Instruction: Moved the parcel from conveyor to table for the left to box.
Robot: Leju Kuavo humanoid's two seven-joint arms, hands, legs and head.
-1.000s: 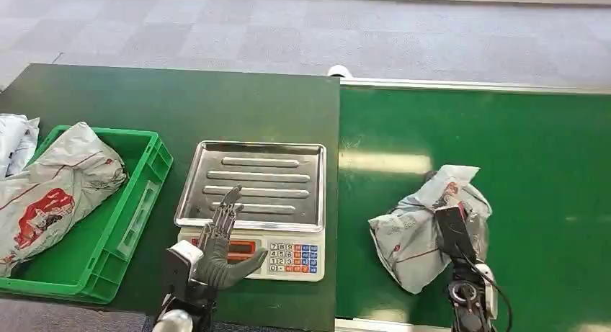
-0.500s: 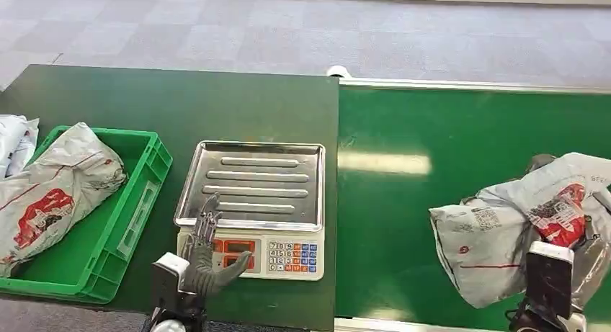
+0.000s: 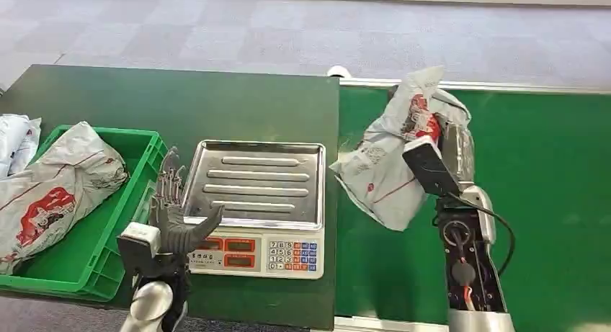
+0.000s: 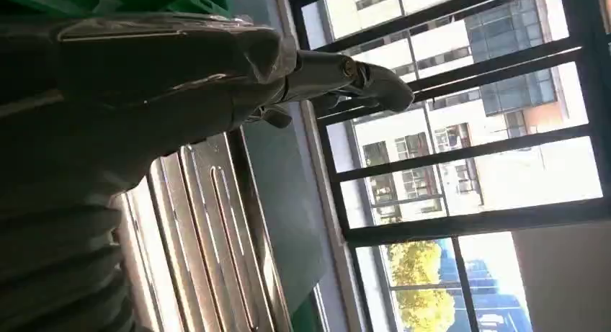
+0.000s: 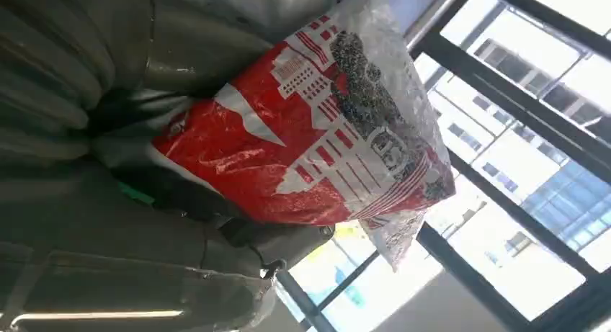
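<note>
My right hand (image 3: pixel 450 148) grips a grey plastic parcel (image 3: pixel 389 163) with a red print (image 5: pixel 288 159) and holds it up in the air above the green conveyor (image 3: pixel 547 173), close to the scale's right edge. The parcel hides most of that hand's fingers. My left hand (image 3: pixel 173 213) stands open with its fingers (image 4: pixel 346 76) spread, upright over the left edge of the steel scale tray (image 3: pixel 252 184), holding nothing.
A weighing scale with a keypad (image 3: pixel 292 256) sits on the dark green table (image 3: pixel 180 101). A green crate (image 3: pixel 133 217) at the left holds another grey parcel (image 3: pixel 54 184). More white bags (image 3: pixel 14 141) lie at the far left.
My right hand has lifted the parcel off the conveyor and swung it left and away toward the scale. My left hand has moved left and risen to the tray's left edge.
</note>
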